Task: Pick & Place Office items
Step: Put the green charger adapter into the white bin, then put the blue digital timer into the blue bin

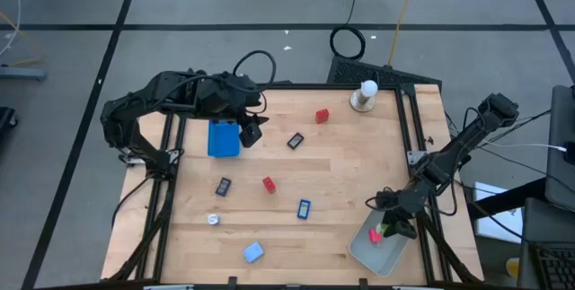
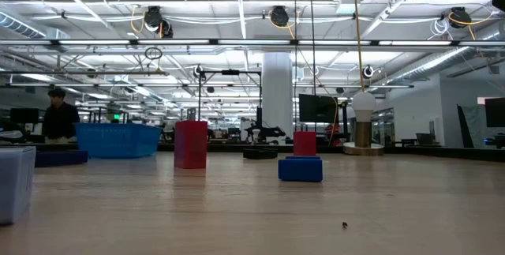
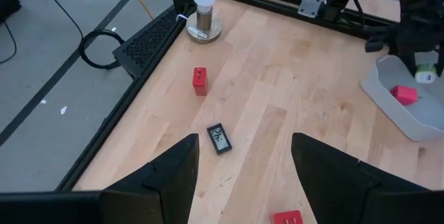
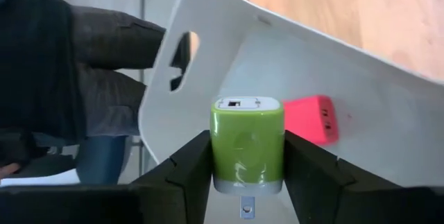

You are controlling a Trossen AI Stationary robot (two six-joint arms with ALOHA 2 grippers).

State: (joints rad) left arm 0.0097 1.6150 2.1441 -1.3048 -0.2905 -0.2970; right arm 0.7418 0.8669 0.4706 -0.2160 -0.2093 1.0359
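The right pincer (image 1: 393, 228) hangs over the tray (image 1: 364, 252) at the table's (image 1: 341, 173) front right corner. A green plug (image 4: 247, 145) sits between its 2 fingers (image 4: 182, 170). The fingers are right beside the plug's sides, but I cannot tell if they squeeze it or have let go. A pink-red block (image 4: 309, 119) lies in the tray, just left of the plug. In the left wrist view the same block (image 3: 404, 94) shows inside the tray (image 3: 388, 102), under the right pincer (image 3: 424, 71).

The left pincer (image 1: 252, 128) waits over the back left part of the table, and its 2 fingers (image 3: 175, 175) are apart with nothing between them. A big blue box (image 1: 224, 137) lies just beside it.

The other items lie spread on the bare wood. A red block (image 1: 321, 116) is near the back, not far from the white knob stand (image 1: 364, 95). A black clip (image 1: 295, 141) lies near the middle. Another red block (image 1: 268, 183) lies in front of that. A dark piece (image 1: 223, 186) is to its left. A blue bit (image 1: 304, 207) is to its right, nearer the front. A small silvery-white piece (image 1: 214, 219) and a light blue bit (image 1: 253, 252) lie near the front left.

In the low view, a person (image 2: 59, 117) stands far back in the room.
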